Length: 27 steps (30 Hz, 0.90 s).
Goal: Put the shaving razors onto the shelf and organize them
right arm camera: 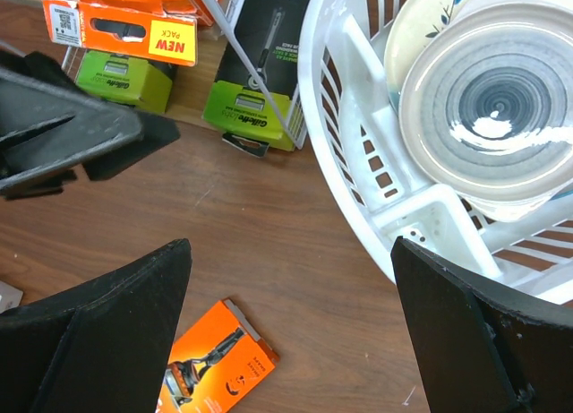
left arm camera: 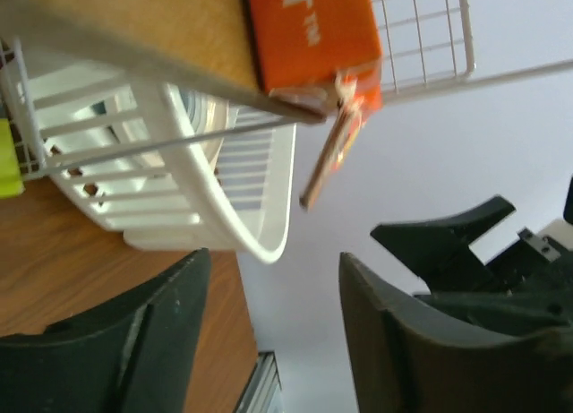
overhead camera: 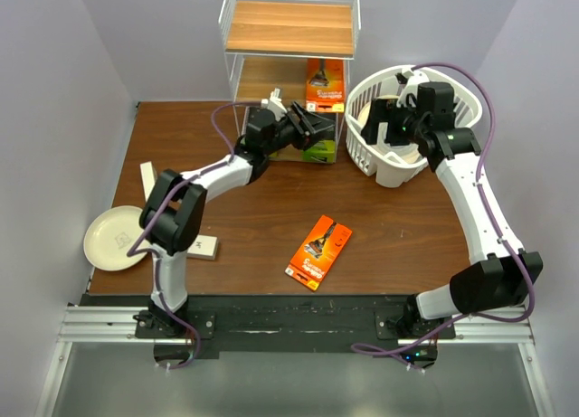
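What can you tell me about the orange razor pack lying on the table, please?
The orange razor pack is a flat card, bright orange, with a dark razor showing on its face and a pale patch at its near end. It lies flat and diagonal on the brown table, near its middle, apart from the shelf and basket. Nothing but the table touches it.

Lab test cell: plain walls (overhead camera: 54,91) enclose the table (overhead camera: 389,227)
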Motion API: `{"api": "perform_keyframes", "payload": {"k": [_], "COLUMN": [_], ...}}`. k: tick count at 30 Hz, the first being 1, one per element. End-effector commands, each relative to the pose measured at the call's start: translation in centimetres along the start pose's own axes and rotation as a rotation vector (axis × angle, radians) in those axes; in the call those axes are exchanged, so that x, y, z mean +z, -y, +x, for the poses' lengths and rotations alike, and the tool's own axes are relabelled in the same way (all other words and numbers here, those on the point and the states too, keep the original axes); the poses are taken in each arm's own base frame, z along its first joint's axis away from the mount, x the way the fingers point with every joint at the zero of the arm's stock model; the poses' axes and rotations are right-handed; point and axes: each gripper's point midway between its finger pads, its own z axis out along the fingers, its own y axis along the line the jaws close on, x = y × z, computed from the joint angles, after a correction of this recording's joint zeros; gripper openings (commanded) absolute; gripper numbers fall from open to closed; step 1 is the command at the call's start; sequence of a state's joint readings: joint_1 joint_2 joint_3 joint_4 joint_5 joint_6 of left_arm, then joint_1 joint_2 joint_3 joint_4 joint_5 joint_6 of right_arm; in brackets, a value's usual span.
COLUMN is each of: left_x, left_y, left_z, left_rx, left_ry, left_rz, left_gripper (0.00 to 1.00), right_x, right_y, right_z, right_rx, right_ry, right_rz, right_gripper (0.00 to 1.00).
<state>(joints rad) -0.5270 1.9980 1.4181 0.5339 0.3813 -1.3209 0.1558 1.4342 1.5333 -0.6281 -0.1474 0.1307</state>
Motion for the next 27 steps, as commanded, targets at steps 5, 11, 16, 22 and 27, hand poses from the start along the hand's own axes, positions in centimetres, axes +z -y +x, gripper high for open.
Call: {"api": "perform_keyframes", "payload": {"k": [5, 11, 16, 22, 27], "left_x": [-9.7, -16.3, -18.4, -22.1, -23.0], "left_y": [2.1, -4.8, -9.3, -13.5, -14.7], "left_z": [-2.0, 0.6, 5.2, 10.6, 14.2], "left_rx": [0.201, 0.371, 0.585, 0.498, 0.445], "left_ry": [-0.018, -0.061, -0.186, -0.280, -0.337], "left_rz": [0.028, -0.179, -0.265, -0.318, -0.306], "left_gripper": [0.73, 0.73, 0.73, 0.71, 0.72], "right_x": [-0.9, -0.5, 0.1, 0.4, -0.5], "right_y": [-1.4, -7.8, -10.3, -6.5, -6.2], "right_z": [2.8, 13.1, 20.3, 24.5, 26.8], "right_rx": [0.003, -0.022, -0.065, -0.057, 0.005], "right_ry": [-0.021, -0.252, -0.407, -0.543, -0.655], "right_rz": [-0.097, -0.337, -0.325, -0.060, -0.013], "right_gripper": [0.97, 0.97, 0.96, 0.88, 0.82]}}
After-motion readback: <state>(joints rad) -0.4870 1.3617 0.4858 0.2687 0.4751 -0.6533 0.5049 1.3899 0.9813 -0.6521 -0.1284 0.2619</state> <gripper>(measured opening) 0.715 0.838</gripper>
